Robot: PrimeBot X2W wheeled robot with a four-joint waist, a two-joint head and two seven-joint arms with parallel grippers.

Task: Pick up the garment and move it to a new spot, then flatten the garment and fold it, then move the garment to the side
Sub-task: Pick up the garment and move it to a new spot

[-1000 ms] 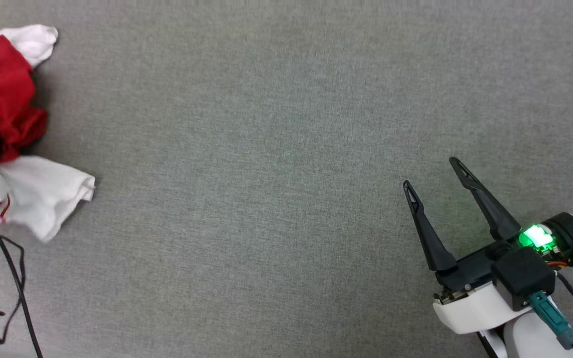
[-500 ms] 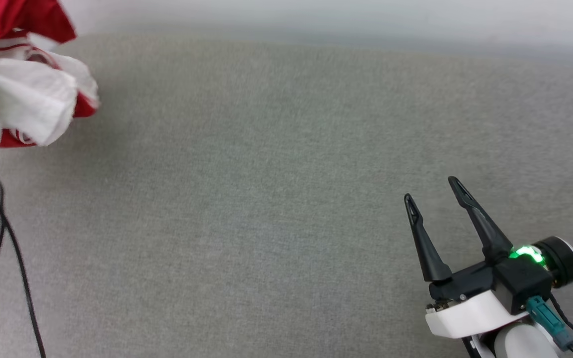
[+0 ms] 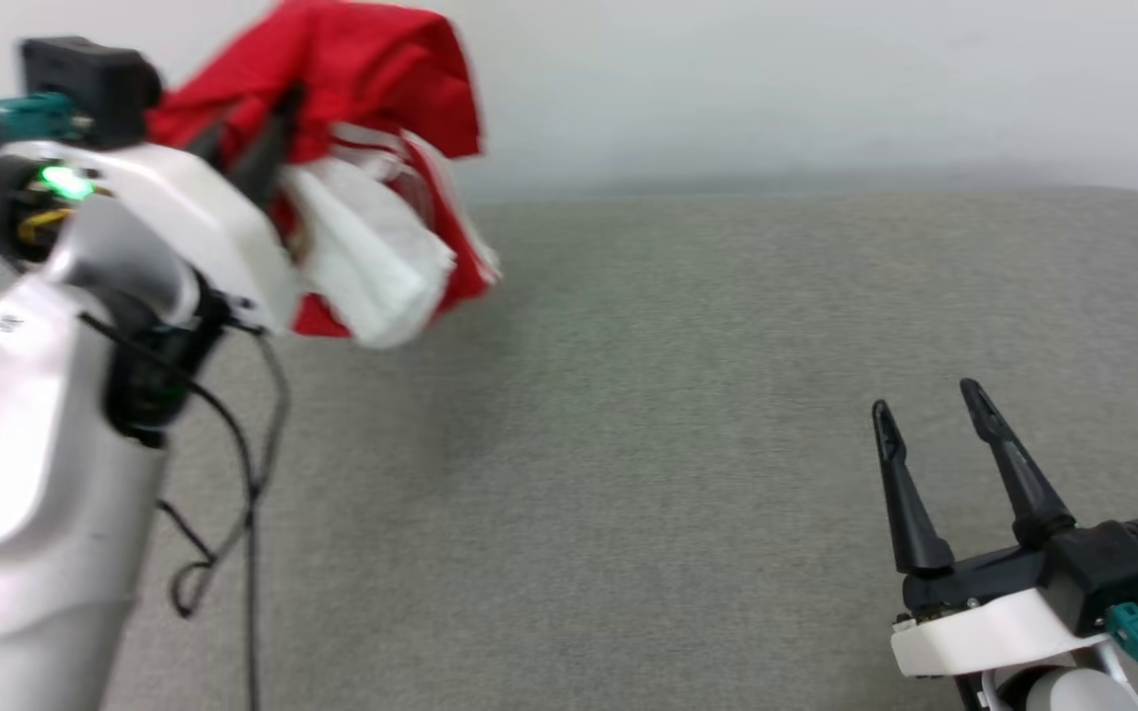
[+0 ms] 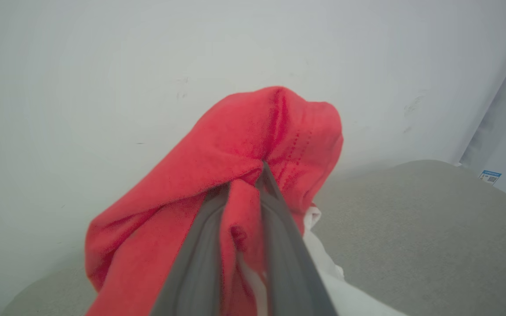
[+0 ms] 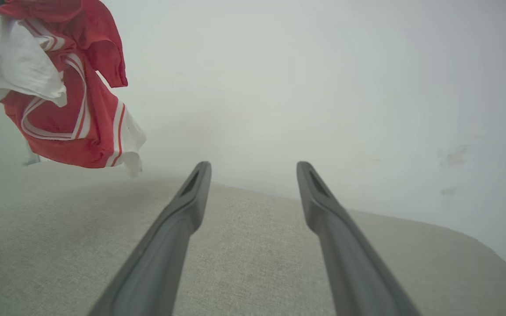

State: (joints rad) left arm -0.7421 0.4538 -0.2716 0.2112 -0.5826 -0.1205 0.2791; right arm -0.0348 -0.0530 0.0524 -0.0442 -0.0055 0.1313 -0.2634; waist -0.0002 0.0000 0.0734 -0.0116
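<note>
Head view, starting at the left: the shiny silver left arm (image 3: pixel 26 474) comes up the side. It has a small green light (image 3: pixel 60 181) on its wrist, and a black cable (image 3: pixel 251 494) dangles beside it. The left jaws are clamped on the shirt (image 3: pixel 371 89). In the left wrist view a fold of red cloth is squeezed between the two dark fingers (image 4: pixel 288 263).

The shirt is all bunched up. It is red on top, with white sleeve parts and red and white stripes hanging below. It is up in the air, off the tabletop (image 3: pixel 678 395), over the back left part and in front of the white wall (image 3: pixel 776 79). A soft shadow lies on the tabletop under it.

The tabletop is grey and looks like rough cloth, with a round corner at the far right. It stretches from the shirt across to the right jaws. The right jaws sit low at the front right, well apart from the shirt. They stand wide apart, with just grey tabletop showing between them.

In the left wrist view, a small blue and white sticker (image 4: pixel 490 177) sits past the tabletop's right edge.
</note>
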